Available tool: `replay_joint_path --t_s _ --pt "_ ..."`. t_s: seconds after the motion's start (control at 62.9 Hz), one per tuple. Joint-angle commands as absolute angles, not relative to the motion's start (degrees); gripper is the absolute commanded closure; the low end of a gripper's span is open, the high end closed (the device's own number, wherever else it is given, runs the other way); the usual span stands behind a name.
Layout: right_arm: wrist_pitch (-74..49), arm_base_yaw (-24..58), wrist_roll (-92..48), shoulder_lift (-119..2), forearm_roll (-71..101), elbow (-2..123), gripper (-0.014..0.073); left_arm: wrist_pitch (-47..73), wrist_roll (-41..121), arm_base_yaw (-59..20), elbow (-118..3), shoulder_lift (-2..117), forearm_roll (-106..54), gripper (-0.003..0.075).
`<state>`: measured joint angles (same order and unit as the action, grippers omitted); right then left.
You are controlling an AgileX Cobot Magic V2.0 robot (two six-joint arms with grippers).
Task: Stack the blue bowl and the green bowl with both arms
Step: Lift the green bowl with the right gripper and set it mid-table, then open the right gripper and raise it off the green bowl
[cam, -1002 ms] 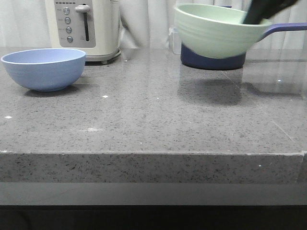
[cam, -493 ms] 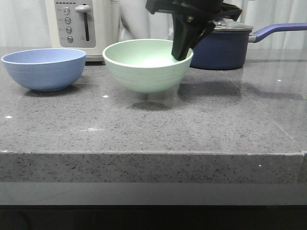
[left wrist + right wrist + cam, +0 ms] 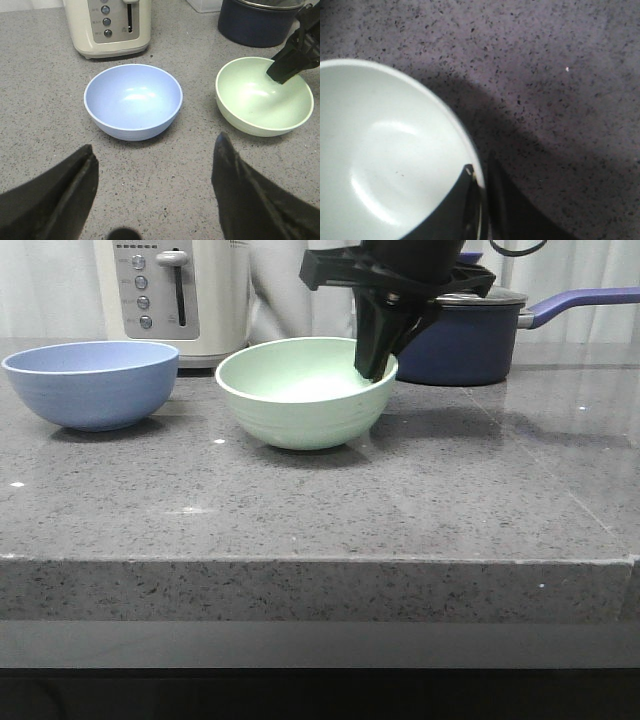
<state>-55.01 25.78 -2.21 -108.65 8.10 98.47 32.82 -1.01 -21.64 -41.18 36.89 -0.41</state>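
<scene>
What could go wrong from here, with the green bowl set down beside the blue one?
1. The right gripper pinches only the rim of the round pale mint-green bowl; lifting from one edge could tilt or drop it.
2. If the right gripper opens and pulls away carelessly, a finger could drag the rim and slide the bowl on the grey speckled stone counter.
3. The open left gripper hangs short of the round periwinkle-blue bowl; a misjudged approach could shove it toward the cream toaster.

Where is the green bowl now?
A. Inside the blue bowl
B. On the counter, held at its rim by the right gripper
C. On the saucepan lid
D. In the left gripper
B: the green bowl sits on the counter, its rim pinched by the right gripper, apart from the blue bowl.
</scene>
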Motion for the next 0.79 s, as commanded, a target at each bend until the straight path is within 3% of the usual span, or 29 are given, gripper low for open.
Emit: replay_joint_path --t_s 0.0,0.159,0.413,0.779 --pt "-53.84 25.69 -2.19 -105.65 7.93 100.45 0.0494 28.69 -0.89 -22.07 -42.80 37.24 -0.69 0.0248" --pt "-54.49 25.69 -2.19 -105.70 7.93 100.45 0.0484 28.69 -0.89 -22.07 -42.80 37.24 -0.69 0.0248" --pt "-53.22 25.64 -2.19 -105.38 7.93 100.45 0.0251 28.69 -0.89 -22.07 -42.80 37.24 -0.69 0.0248" --pt "-56.07 25.15 -2.24 -94.86 2.67 98.31 0.0248 28.69 -0.89 -22.07 -42.80 37.24 -0.69 0.0248"
